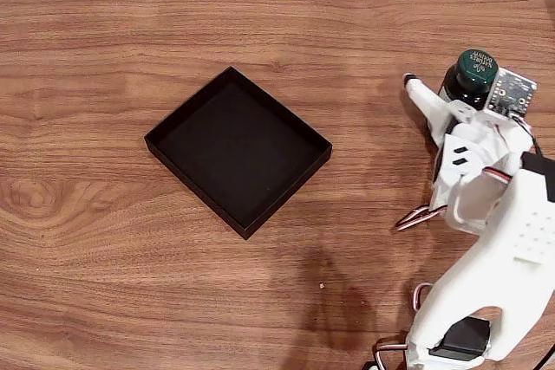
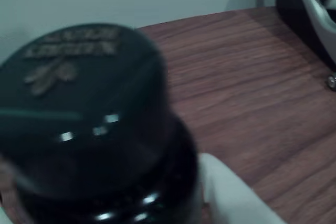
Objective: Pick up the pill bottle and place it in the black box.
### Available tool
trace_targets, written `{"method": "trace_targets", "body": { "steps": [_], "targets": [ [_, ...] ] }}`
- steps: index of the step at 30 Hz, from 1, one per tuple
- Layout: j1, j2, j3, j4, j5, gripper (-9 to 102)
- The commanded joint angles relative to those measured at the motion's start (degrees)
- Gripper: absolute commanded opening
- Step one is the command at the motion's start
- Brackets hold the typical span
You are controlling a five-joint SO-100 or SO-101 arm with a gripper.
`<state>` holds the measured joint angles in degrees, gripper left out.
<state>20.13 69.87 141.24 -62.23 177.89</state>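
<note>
Pill bottle (image 1: 473, 75): a small round bottle of dark glossy glass is seen at the upper right of the fixed view, upright on the table, well apart from the box. In the wrist view it (image 2: 89, 129) is blurred and very close, at the lower left of the frame.
Cap: round, dark green, with pale embossed writing and a small leaf-like sign on top; the words read "Nature's Bounty" in the fixed view but are too blurred to be read in the wrist view.
Black box (image 1: 238, 151): a shallow square tray of matte black with low walls is placed left of the centre of the fixed view, turned cornerwise.
Gripper (image 1: 442, 93): made of white plastic; one pointed finger (image 1: 425, 97) is seen left of the bottle, the other side is hidden behind the bottle, and the bottle is not pinched.
Circuit board (image 1: 512, 93): a small grey board is seen just right of the cap.
Table (image 1: 130, 41): smooth brown wood with a wavy grain.
</note>
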Motion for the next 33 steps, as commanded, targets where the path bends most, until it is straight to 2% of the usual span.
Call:
{"method": "trace_targets", "body": {
  "steps": [1, 5, 10, 15, 27, 33],
  "targets": [
    [-0.44, 2.99, -0.97, -0.97, 0.44, 47],
    [-0.62, 2.64, -0.79, -0.97, 0.79, 42],
    [-1.05, 2.55, -0.97, -0.62, 1.67, 28],
    [-1.41, 2.99, -0.70, -0.35, 2.37, 21],
    [-1.76, 5.54, 1.85, -0.35, 2.37, 16],
    [-3.25, 13.10, 6.33, 0.62, 2.02, 15]
  ]
}}
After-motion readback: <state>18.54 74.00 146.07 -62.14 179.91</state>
